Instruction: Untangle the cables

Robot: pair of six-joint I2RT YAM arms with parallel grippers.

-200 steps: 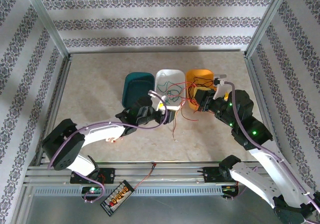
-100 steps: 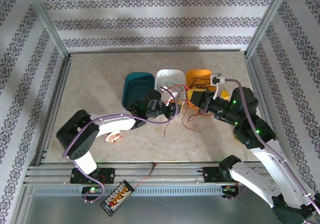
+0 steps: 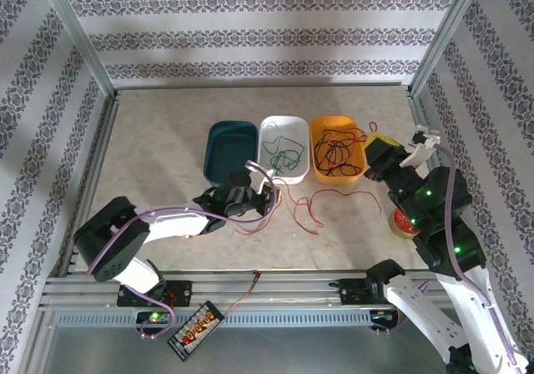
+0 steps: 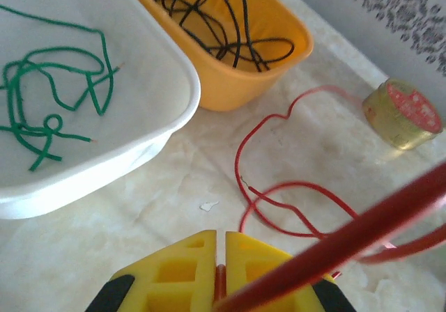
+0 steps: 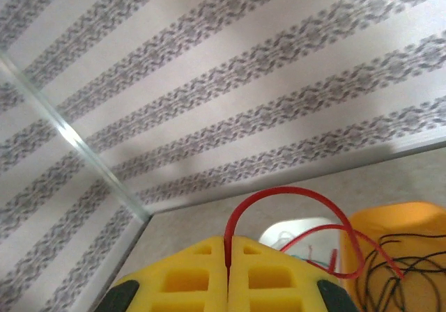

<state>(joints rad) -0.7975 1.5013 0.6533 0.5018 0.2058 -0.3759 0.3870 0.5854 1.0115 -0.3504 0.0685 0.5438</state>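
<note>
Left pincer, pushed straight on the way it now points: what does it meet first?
Probably the red cable looped on the table just ahead; beyond it, the orange tub. Depth is unclear.

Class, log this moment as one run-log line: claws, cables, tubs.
left claw: shut on red cable | right claw: shut on red cable | green cables: white tub | black cables: orange tub

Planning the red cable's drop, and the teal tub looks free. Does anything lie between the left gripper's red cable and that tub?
Nothing visible does. The left gripper, shut on the red cable, is right by the near end of the teal tub; the white tub stands beside that path, not across it.
</note>
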